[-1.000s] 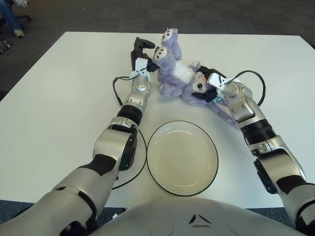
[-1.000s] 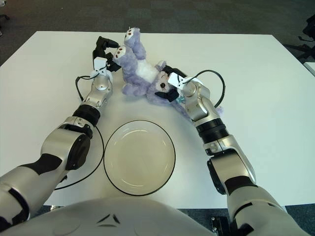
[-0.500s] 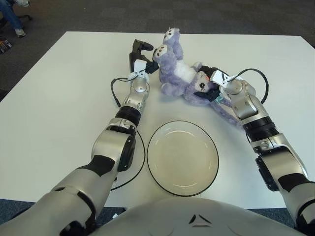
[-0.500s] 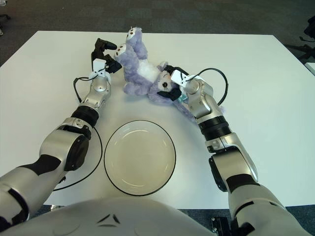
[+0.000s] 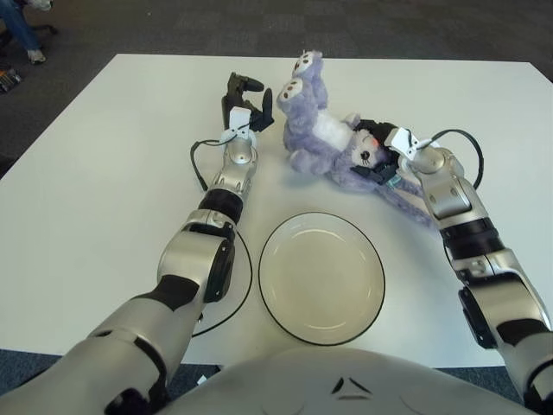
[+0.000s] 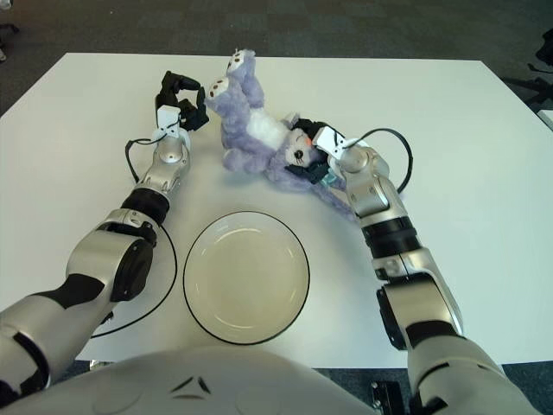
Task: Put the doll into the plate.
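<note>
A purple plush doll (image 5: 321, 130) lies on its back at the far middle of the white table, feet pointing away from me. My right hand (image 5: 378, 151) is shut on the doll's head from the right side. My left hand (image 5: 244, 97) is just left of the doll's raised foot, fingers shut, holding nothing. A round cream plate with a dark rim (image 5: 321, 214) sits empty on the near part of the table, between my two arms and in front of the doll.
A black cable loop (image 5: 245, 290) lies on the table (image 5: 104, 173) just left of the plate. More cable arcs off my right wrist (image 5: 473, 156). The table's far edge lies just behind the doll's feet, with dark carpet beyond.
My right hand has moved right with the doll's head, shifting the doll right. My left hand has come off the doll's foot and moved slightly left.
</note>
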### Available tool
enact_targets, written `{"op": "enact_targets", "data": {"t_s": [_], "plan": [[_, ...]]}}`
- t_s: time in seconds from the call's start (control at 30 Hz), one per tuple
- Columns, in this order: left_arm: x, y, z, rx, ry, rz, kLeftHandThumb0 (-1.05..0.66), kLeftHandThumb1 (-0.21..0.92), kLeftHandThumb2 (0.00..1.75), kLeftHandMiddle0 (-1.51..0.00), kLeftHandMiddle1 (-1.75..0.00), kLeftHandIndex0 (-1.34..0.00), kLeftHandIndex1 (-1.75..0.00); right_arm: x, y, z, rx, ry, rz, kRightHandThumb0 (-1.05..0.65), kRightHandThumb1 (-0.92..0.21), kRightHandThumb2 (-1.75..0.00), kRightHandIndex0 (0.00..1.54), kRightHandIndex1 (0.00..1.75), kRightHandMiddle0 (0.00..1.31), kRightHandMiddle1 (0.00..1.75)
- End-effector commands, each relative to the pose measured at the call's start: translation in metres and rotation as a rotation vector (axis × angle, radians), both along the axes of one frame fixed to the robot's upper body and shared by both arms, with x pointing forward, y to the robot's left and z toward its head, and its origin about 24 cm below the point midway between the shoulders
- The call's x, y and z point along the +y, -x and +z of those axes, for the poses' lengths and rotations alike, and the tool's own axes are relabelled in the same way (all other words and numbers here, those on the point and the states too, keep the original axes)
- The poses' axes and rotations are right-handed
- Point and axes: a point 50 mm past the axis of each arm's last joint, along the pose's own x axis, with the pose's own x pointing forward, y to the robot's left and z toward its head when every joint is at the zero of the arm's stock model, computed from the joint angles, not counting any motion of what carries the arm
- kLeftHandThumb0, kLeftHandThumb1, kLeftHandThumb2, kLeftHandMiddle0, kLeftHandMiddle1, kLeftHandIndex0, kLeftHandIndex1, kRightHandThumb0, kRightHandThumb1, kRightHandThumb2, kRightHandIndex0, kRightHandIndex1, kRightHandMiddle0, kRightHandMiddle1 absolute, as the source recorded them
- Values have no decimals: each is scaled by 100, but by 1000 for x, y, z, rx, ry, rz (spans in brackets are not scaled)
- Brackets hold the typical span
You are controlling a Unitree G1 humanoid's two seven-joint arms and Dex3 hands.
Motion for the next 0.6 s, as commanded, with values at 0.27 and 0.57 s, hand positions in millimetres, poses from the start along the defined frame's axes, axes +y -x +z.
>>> {"op": "enact_targets", "data": {"t_s": [0.27, 0.57], "plan": [[14, 1, -6, 23, 15, 6, -39, 67, 86, -106, -175, -35, -175, -14, 9, 19, -82, -94, -60, 54, -16, -150, 74, 175, 83, 175], [21, 2, -12, 41, 25, 12, -39, 69, 84, -108, -175, -34, -175, -17, 10, 30, -103, -186, -96, 52, -18, -147, 71, 175, 85, 175]]}}
